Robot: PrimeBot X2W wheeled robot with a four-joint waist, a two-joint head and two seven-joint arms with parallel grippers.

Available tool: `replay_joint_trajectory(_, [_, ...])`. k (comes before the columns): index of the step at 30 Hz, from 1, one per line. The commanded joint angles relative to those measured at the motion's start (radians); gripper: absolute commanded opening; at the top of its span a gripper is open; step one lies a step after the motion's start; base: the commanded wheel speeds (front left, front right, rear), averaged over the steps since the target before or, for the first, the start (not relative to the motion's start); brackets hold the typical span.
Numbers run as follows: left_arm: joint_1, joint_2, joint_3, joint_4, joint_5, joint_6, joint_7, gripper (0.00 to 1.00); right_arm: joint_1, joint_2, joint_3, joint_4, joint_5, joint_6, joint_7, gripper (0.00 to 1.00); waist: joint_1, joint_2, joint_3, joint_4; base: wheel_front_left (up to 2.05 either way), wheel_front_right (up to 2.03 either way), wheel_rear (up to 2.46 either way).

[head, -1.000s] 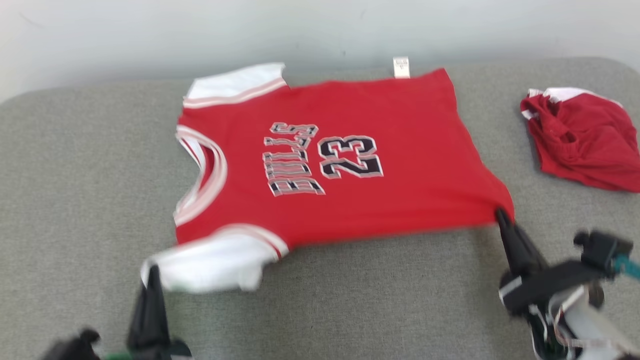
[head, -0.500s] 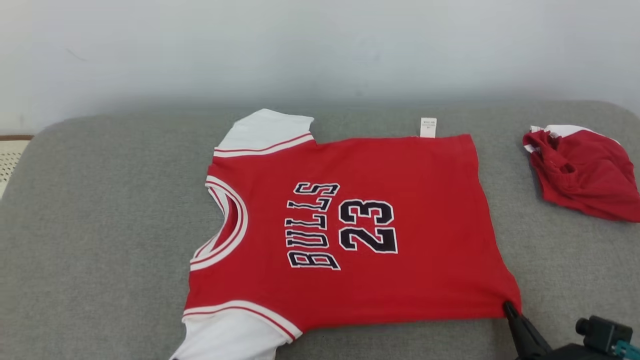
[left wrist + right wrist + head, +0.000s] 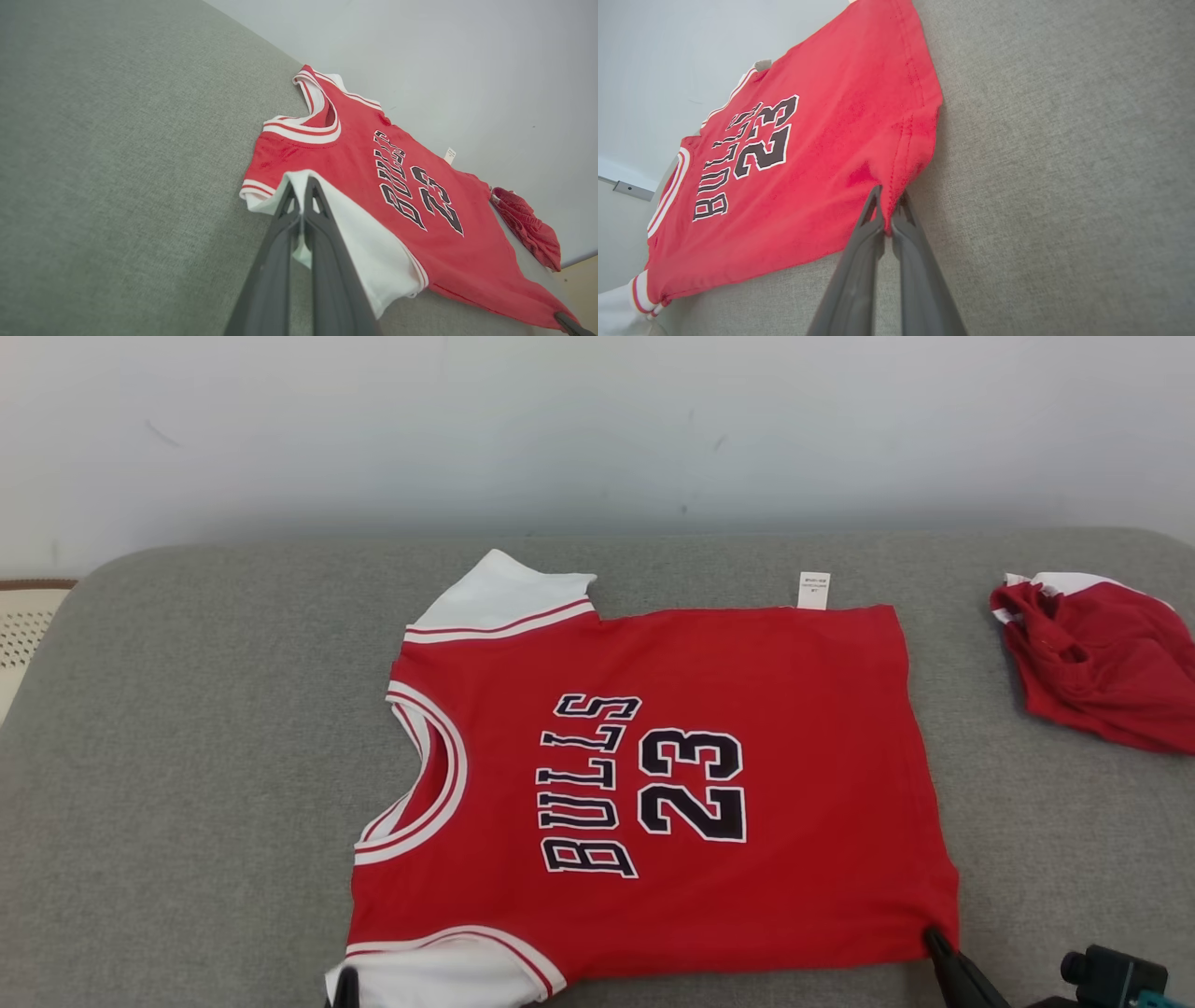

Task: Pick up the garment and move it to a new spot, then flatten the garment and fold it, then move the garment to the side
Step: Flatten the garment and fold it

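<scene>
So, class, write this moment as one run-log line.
jersey: spread on grey surface | left pincer: shut on white sleeve | right pincer: shut on hem corner

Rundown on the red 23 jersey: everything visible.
The jersey is red knit-looking fabric with white sleeves, red-white striped trim at neck and cuffs, black white-edged BULLS 23, and a white tag at its far edge. It lies spread front-up on the grey cushion, neck to the robot's left. The left end effector is shut on the near sleeve, the right end effector on the near hem corner.
</scene>
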Motion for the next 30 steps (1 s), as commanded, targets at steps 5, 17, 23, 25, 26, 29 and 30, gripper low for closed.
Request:
replay_joint_trajectory(5, [-0.096,0.032,0.005,-0.003,0.044,-0.025,0.001,0.00,-0.044,0.016,-0.019,-0.049,-0.029,-0.001,0.047,0.00,-0.0001,0.0000,-0.007,-0.039,0.00,0.00,0.00])
replay_joint_trajectory(17, [-0.362,0.103,0.007,0.132,0.050,-0.068,0.065,0.00,-0.244,0.043,0.005,0.010,-0.036,-0.001,0.144,0.00,-0.0001,0.0000,0.026,-0.106,0.00,0.00,0.00])
replay_joint_trajectory(23, [-0.482,0.129,-0.006,0.237,0.053,-0.089,0.095,0.00,-0.361,0.058,0.021,0.109,-0.030,0.000,0.158,0.00,-0.0001,0.0000,0.058,-0.124,0.00,0.00,0.00])
replay_joint_trajectory(25, [-0.529,0.135,-0.011,0.277,0.054,-0.095,0.097,0.00,-0.408,0.066,0.033,0.145,-0.019,0.000,0.162,0.00,-0.0001,0.0000,0.072,-0.130,0.00,0.00,0.00])
replay_joint_trajectory(26, [-0.548,0.141,-0.015,0.301,0.058,-0.101,0.103,0.00,-0.430,0.066,0.037,0.164,-0.016,0.000,0.160,0.00,-0.0001,0.0000,0.078,-0.133,0.00,0.00,0.00])
replay_joint_trajectory(29, [-0.607,0.151,-0.019,0.369,0.060,-0.110,0.105,0.00,-0.492,0.077,0.055,0.224,-0.004,0.000,0.157,0.00,-0.0001,0.0000,0.096,-0.140,0.00,0.00,0.00])
replay_joint_trajectory(30, [-0.625,0.153,-0.019,0.392,0.058,-0.111,0.103,0.00,-0.512,0.079,0.062,0.244,0.002,0.000,0.157,0.00,-0.0001,0.0000,0.101,-0.141,0.00,0.00,0.00])
